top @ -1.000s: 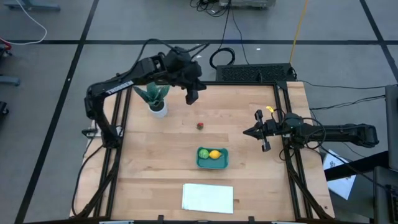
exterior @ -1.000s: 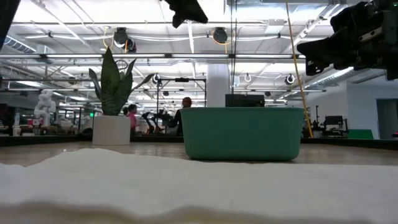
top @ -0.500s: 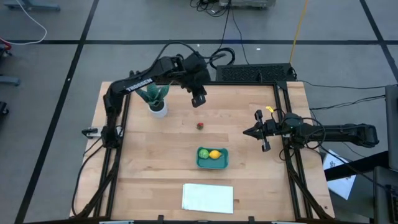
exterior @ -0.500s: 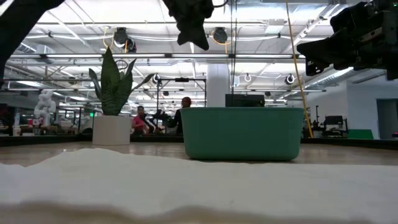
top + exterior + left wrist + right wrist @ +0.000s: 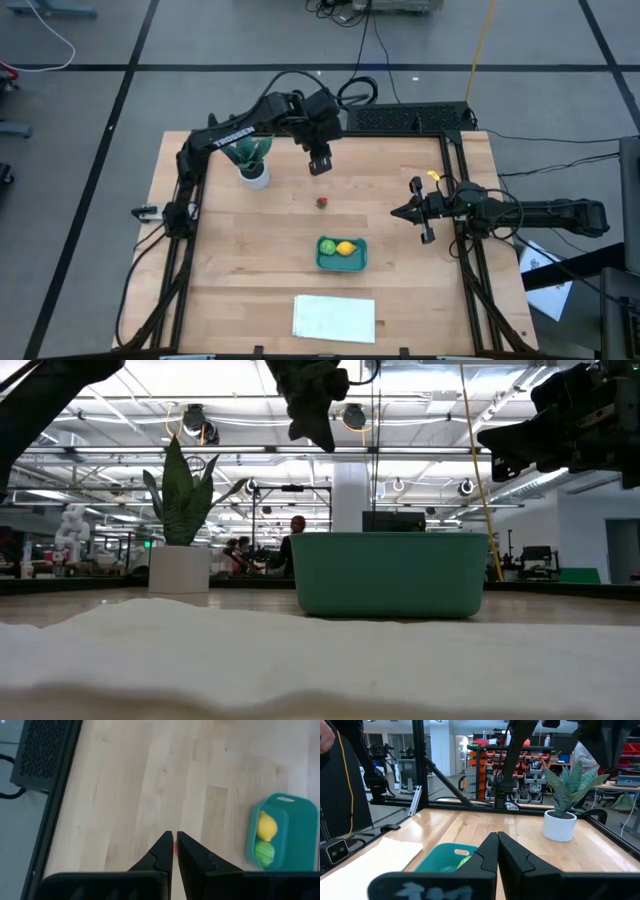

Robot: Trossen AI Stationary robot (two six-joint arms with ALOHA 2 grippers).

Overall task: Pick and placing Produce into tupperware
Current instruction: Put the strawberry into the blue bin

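Note:
The teal tub (image 5: 342, 254) stands on the table's near middle and holds the light green piece (image 5: 327, 246) and the yellow lemon-like piece (image 5: 346, 248). The tub also shows in the left wrist view (image 5: 292, 837). The small dark red piece (image 5: 322, 202) lies on the wood between the tub and my left gripper. My left gripper (image 5: 320, 160) hangs above the table's far middle, shut and empty, its fingers (image 5: 174, 839) pointing down near the red piece. My right gripper (image 5: 415, 212) waits shut and empty at the table's right side.
A spiky potted plant in a white pot (image 5: 252, 165) stands at the far left, close to the left arm. A flat white sheet (image 5: 334, 318) lies near the front edge. A black box (image 5: 410, 118) sits beyond the far edge. People show in the room behind.
My left gripper has gone down, with hardly any move sideways, staying shut. The produce and the tub have stayed where they were.

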